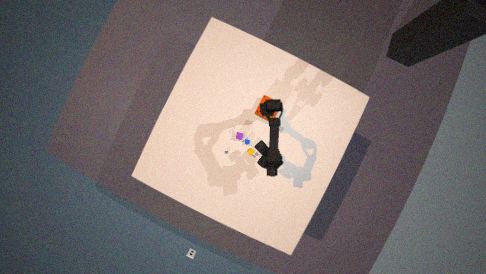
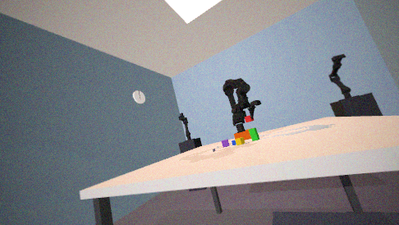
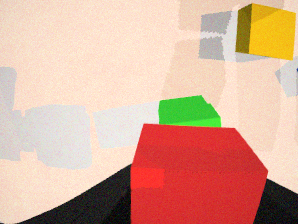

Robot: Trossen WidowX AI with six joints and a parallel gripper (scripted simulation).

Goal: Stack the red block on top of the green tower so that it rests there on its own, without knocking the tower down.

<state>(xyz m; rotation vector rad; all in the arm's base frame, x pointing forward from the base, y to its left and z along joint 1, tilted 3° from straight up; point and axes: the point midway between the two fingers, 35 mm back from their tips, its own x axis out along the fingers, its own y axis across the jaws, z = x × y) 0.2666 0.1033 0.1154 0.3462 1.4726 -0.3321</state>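
The robot's black hand (image 2: 248,116) is clenched on a small red cube-shaped block (image 3: 193,192), which it carries in the air above the pale bench (image 2: 287,152). In the wrist view the red block fills the lower middle of the picture, and the top of the green block tower (image 3: 189,112) peeks out just beyond its far edge, so the tower lies slightly ahead of the hand and below it. The exterior view agrees: the red block hangs above the green tower (image 2: 254,134), apart from it and a little to its left. Whether the two are lined up in depth is hard to judge from these angles. A yellow cube (image 3: 266,30) sits farther off on the bench.
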